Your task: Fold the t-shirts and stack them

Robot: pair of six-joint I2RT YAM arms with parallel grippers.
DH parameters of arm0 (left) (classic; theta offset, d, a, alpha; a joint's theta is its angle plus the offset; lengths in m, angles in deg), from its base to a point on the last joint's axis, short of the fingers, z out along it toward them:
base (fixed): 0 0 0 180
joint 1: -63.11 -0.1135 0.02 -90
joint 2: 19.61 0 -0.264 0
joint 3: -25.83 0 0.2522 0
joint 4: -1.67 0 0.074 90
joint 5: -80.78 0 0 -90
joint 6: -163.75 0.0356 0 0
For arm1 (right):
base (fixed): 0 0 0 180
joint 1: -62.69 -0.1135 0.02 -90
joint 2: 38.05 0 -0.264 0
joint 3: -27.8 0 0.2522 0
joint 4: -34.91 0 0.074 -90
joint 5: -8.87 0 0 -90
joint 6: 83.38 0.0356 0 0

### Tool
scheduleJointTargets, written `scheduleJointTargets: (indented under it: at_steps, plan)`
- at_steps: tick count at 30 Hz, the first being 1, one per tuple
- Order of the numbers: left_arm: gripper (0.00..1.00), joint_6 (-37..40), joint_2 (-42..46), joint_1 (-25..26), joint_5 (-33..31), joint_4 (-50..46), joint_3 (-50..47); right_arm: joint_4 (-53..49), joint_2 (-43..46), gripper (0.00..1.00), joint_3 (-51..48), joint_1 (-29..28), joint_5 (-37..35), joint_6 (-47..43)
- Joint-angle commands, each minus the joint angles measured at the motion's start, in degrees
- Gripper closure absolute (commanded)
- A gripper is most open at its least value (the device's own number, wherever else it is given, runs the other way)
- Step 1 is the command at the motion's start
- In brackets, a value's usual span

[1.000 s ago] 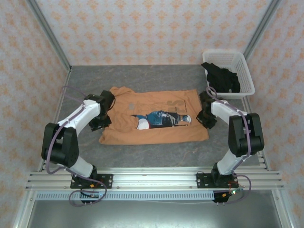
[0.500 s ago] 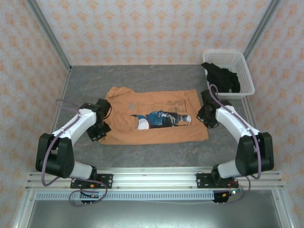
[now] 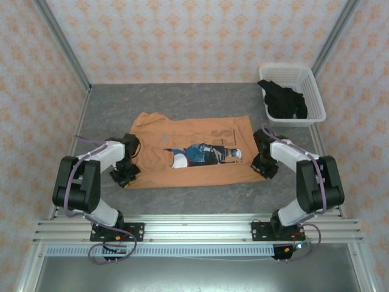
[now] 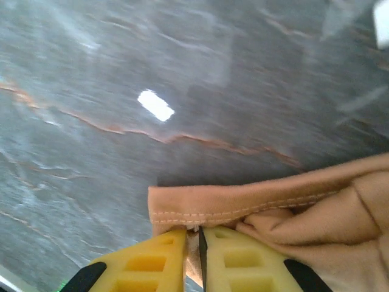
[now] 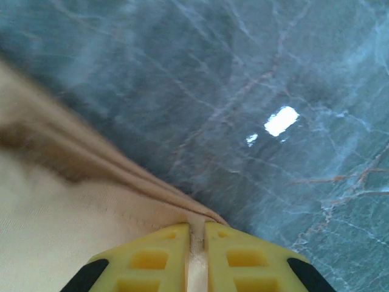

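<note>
Pinching soft, creased orange t-shirt (image 3: 182, 131).

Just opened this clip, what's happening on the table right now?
Two arms are working on the orange t-shirt, which lies spread on the grey table, print up. The left gripper is pinched shut on its near left corner hem, and the right gripper is pinched on its near right corner. The black t-shirt sits bunched in the white basket at the far right, untouched.

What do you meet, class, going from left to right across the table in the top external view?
left gripper → orange t-shirt → right gripper → white basket
</note>
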Motion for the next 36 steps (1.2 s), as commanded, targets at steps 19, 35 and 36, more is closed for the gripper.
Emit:
scheduleJointTargets:
  at_steps: [19,35,36]
  plan:
    - [0.65,-3.81,9.19,-0.44,-4.55,-10.30,16.11,-5.56,12.79,0.74,3.91,-1.27,-1.67,3.54]
    - [0.55,-9.48,-29.79,-6.98,7.45,0.44,48.80,5.89,-13.48,0.57,31.84,-1.32,2.70,-11.46]
    - [0.55,-9.34,-30.77,-7.31,6.85,0.41,49.82,5.79,-14.74,0.56,32.81,-1.20,2.77,-11.53]
